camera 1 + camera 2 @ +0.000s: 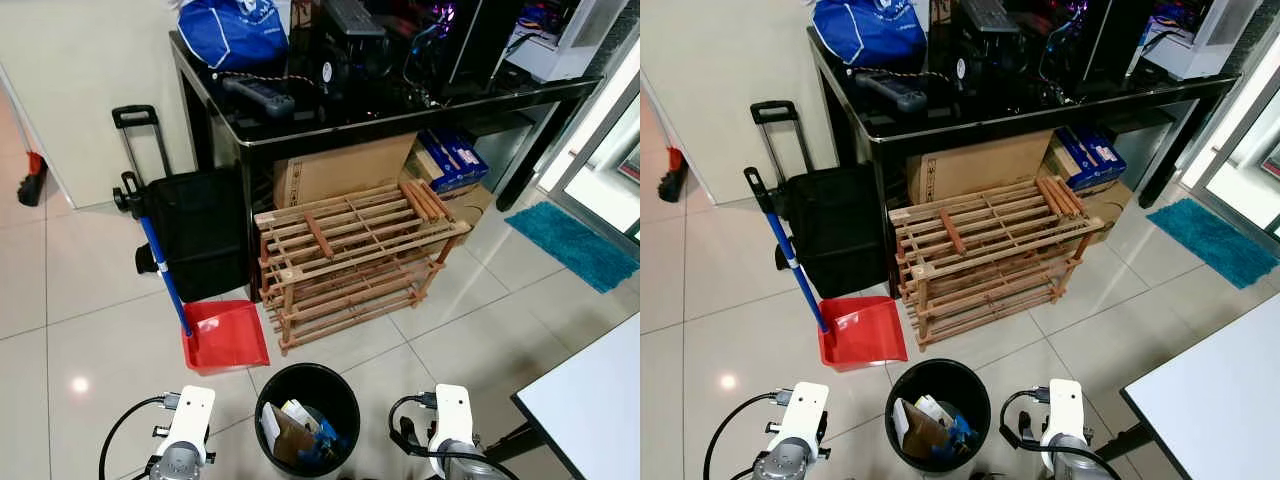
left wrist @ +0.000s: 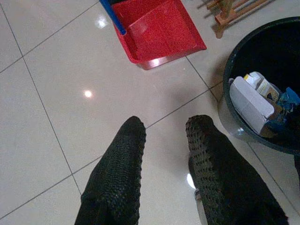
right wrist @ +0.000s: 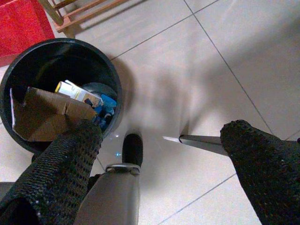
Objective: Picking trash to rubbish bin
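Head view: the black bin (image 1: 307, 417) stands on the tiled floor (image 1: 90, 300) between both arms, holding cardboard (image 1: 288, 438) and wrappers, just before the wooden rack (image 1: 350, 255) and red dustpan (image 1: 226, 336). Left wrist view: left end effector (image 2: 164, 136) open, empty above bare tiles. Right wrist view: right end effector (image 3: 161, 136) spread wide, empty, beside the bin's rim.

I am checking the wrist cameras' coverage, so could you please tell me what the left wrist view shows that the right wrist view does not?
Left wrist view alone: the red dustpan's whole tray with its blue handle, and the left gripper, fingers apart, above bare tile. Right wrist view alone: the right gripper, fingers wide apart, and brown cardboard in the bin. Both: the black rubbish bin holding trash, a corner of the wooden rack and the tiled floor.
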Tool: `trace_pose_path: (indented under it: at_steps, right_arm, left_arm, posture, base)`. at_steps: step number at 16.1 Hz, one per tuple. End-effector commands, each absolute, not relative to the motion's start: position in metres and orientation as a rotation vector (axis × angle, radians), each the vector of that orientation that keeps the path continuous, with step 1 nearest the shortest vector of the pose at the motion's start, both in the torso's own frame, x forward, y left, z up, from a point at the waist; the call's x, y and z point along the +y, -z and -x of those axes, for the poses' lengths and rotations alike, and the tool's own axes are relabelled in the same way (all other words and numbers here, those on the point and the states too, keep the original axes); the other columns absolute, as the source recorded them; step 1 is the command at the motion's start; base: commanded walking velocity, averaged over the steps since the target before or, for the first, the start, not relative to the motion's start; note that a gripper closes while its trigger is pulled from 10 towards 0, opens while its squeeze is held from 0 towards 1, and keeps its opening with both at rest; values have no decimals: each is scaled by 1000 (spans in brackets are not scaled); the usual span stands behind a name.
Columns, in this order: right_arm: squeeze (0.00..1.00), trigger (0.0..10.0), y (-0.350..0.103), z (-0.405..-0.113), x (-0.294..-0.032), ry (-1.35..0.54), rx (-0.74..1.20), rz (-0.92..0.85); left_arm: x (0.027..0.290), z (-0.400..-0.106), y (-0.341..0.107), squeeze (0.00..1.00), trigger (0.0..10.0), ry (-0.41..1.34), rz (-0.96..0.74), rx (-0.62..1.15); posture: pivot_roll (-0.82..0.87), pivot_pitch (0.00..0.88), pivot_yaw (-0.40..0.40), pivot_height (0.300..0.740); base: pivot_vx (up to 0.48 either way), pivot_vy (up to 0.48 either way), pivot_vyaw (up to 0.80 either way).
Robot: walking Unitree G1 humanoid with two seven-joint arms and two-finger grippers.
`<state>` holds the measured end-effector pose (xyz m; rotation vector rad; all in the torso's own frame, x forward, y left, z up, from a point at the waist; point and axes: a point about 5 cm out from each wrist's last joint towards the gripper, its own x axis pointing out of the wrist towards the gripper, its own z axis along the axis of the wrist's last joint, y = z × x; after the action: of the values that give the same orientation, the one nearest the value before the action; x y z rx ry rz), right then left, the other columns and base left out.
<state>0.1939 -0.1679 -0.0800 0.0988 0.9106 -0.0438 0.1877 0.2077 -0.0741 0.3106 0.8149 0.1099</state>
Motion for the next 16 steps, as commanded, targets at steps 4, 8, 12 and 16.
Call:
trace_pose_path:
  at_steps: [4,8,12,16]
  right_arm:
    - [0,10000,78,-197,-175,52,899,-102]
    - [0,10000,77,-199,-176,55,897,-103]
    - [0,10000,75,-202,-177,65,885,-109]
    - [0,10000,75,-202,-177,61,887,-106]
  left_arm:
    - [202,-184,77,0,10000,-128,-280,833]
    - [202,-184,78,0,10000,-133,-269,839]
    - [201,-188,76,0,10000,-132,-263,833]
    - [201,-186,77,0,10000,-138,-262,836]
  posture:
    - [-37,81,-106,740]
    - [-38,77,-109,740]
    - [-46,65,-106,740]
    - [-41,73,-113,740]
  base:
    - [-143,0,0]
    - [-316,0,0]
    - [-318,0,0]
    - [-320,0,0]
